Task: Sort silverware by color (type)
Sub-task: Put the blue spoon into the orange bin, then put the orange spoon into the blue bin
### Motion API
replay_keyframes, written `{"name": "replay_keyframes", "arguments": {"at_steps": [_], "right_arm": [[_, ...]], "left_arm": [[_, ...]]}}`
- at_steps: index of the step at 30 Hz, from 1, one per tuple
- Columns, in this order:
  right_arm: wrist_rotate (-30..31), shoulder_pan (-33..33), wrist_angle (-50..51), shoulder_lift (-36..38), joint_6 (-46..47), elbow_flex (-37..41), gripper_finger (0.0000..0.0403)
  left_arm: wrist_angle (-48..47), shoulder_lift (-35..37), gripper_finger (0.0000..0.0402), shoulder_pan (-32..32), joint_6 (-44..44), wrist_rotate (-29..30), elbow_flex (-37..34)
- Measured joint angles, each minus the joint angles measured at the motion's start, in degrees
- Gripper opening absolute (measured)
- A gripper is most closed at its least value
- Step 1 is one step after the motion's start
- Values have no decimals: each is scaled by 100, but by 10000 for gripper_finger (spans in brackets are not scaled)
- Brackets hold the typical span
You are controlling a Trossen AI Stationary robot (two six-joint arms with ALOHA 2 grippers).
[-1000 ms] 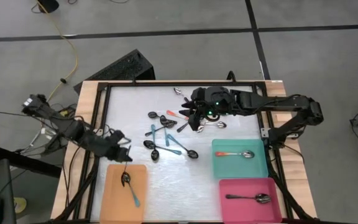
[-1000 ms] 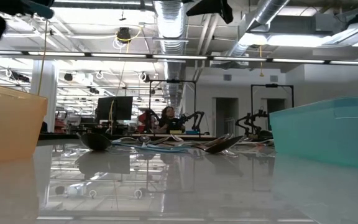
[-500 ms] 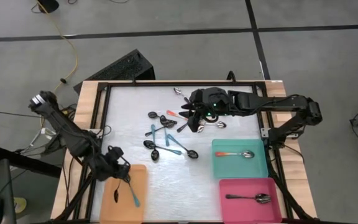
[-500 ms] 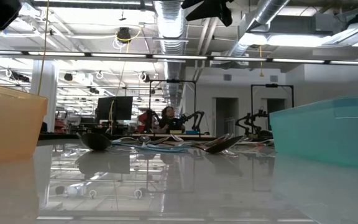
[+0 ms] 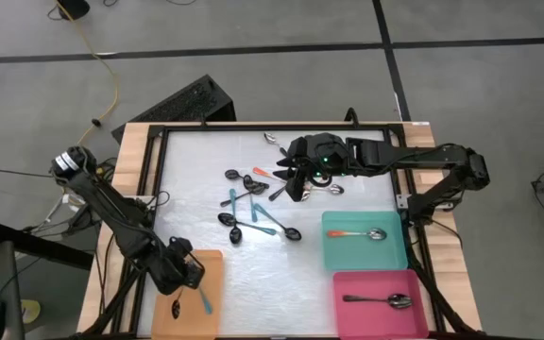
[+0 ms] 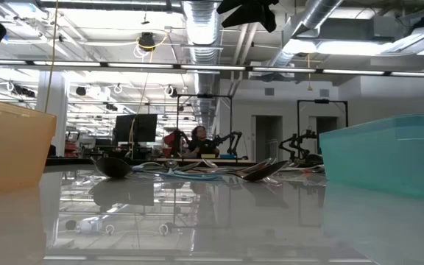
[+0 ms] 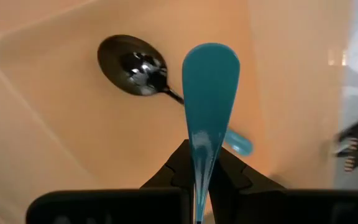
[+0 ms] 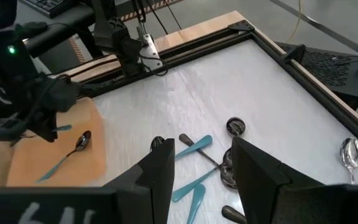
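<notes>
My left gripper (image 5: 185, 274) hangs over the orange tray (image 5: 212, 266) at the near left, shut on a teal-handled spoon (image 7: 209, 93). A second teal-handled spoon (image 7: 132, 62) lies flat in that tray below it. My right gripper (image 8: 204, 174) stands open above the loose pile of spoons (image 5: 253, 203) at the table's middle, with nothing between its fingers. An orange-red-handled spoon (image 5: 357, 233) lies in the teal tray (image 5: 329, 255). A plain metal spoon (image 5: 378, 300) lies in the pink tray (image 5: 344, 321). My left gripper pinches the narrow part of the spoon's teal handle (image 7: 199, 163) between its two fingers. The handle's wide free end (image 7: 211, 62) sticks out past the fingertips. The fingers slant steeply down from above. The spoon is clear of the tray, and its dark bowl shows beyond the fingers.
A black frame (image 5: 159, 179) runs around the white work surface, with wooden boards outside it. More spoons lie under and beside my right gripper near the far edge (image 5: 272, 139). The white surface between the orange and teal trays (image 5: 272, 283) is bare.
My left gripper has gone toward the table's near edge and down over the orange tray, tipping more steeply downward and carrying the teal-handled spoon along. The spoon lying in the tray has stayed where it was.
</notes>
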State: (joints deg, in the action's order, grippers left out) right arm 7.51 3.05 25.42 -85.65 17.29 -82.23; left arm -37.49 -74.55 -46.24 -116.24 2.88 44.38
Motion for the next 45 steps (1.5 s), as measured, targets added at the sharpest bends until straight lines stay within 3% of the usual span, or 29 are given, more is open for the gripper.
{"name": "replay_keyframes", "arguments": {"at_steps": [8,18,31,39,45], "right_arm": [[0,0,-14,0,1,-1,166],[0,0,-38,0,3,-1,166],[0,0,-40,2,-90,-1,166],[0,86,-132,4,-128,-1,166],[0,194,-310,4,-128,-1,166]], "left_arm": [[-58,-438,9,11,39,-61,0],[-103,-497,18,142,196,79,0],[-91,-485,133,329,691,94,0],[-20,82,162,530,622,-86,0],[-38,1093,163,636,959,664,0]]}}
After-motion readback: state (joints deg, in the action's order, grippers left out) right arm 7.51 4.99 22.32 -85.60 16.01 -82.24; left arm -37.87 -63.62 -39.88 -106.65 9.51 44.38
